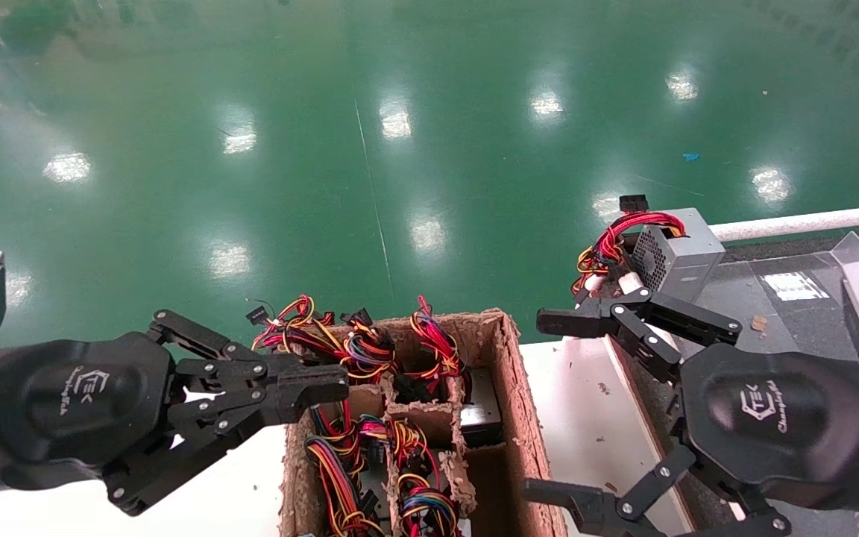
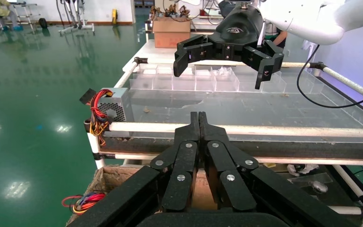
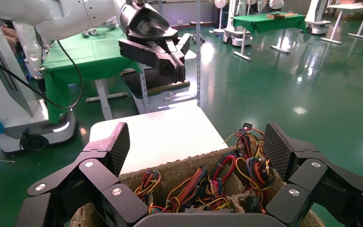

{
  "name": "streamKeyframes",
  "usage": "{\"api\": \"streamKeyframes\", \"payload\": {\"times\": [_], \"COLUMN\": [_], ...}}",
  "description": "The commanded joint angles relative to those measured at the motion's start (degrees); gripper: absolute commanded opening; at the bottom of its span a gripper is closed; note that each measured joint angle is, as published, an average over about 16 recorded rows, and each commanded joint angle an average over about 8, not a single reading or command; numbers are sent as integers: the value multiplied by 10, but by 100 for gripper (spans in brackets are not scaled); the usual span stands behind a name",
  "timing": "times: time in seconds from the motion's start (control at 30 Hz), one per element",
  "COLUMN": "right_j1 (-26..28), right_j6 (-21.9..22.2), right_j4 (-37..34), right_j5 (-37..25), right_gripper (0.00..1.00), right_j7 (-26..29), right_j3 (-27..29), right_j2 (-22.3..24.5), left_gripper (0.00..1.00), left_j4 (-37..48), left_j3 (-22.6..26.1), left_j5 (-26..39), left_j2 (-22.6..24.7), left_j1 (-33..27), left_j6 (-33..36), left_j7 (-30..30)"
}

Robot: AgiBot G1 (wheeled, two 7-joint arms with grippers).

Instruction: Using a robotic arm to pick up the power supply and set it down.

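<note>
Power supply [image 1: 480,409]: grey box low in right-hand column of carton [image 1: 520,418], wire tuft [image 1: 437,344] of red and orange standing at its far end
Long axis: judged to run away from robot, along carton's right wall; mostly hidden by dividers, so not certain
Right gripper [image 1: 545,406]: fingers spread wide, just outside carton's right wall, over white table [image 1: 586,403]; open gap faces the carton
Right wrist view: same claw [image 3: 196,156] apart, wire bundles and carton rim between the two pads
Left gripper [image 1: 325,388]: fingers pressed together, empty, tips over far-left part of carton, above other wire bundles
Key relation: power supply lies to robot's left of right gripper, only the cardboard wall between; left gripper sits two columns away
Nearer arm: right, by judgement
Next move: probably shift right gripper left over the wall, then down, fingers straddling the short sides
Risk: wire tuft and dividers crowding the fingers
Not target: grille box [image 1: 674,250] with red wire loop, on belt well beyond right gripper
</note>
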Motion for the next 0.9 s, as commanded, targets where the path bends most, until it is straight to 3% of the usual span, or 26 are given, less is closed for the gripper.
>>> {"api": "streamKeyframes", "payload": {"times": [0.03, 0.23, 0.27, 0.63, 0.9], "right_j1": [0, 0, 0, 3, 27], "right_j6": [0, 0, 0, 15, 72], "right_j4": [0, 0, 0, -5, -17], "right_j5": [0, 0, 0, -17, -106], "right_gripper": [100, 100, 100, 100, 100], "right_j7": [0, 0, 0, 3, 23], "right_j3": [0, 0, 0, -4, -38], "right_j2": [0, 0, 0, -1, -20], "left_gripper": [19, 94, 100, 100, 100], "left_j4": [0, 0, 0, 0, 0], "left_j3": [0, 0, 0, 0, 0], "left_j5": [0, 0, 0, 0, 0], "left_j2": [0, 0, 0, 0, 0], "left_j1": [0, 0, 0, 0, 0], "left_j6": [0, 0, 0, 0, 0], "left_j7": [0, 0, 0, 0, 0]}}
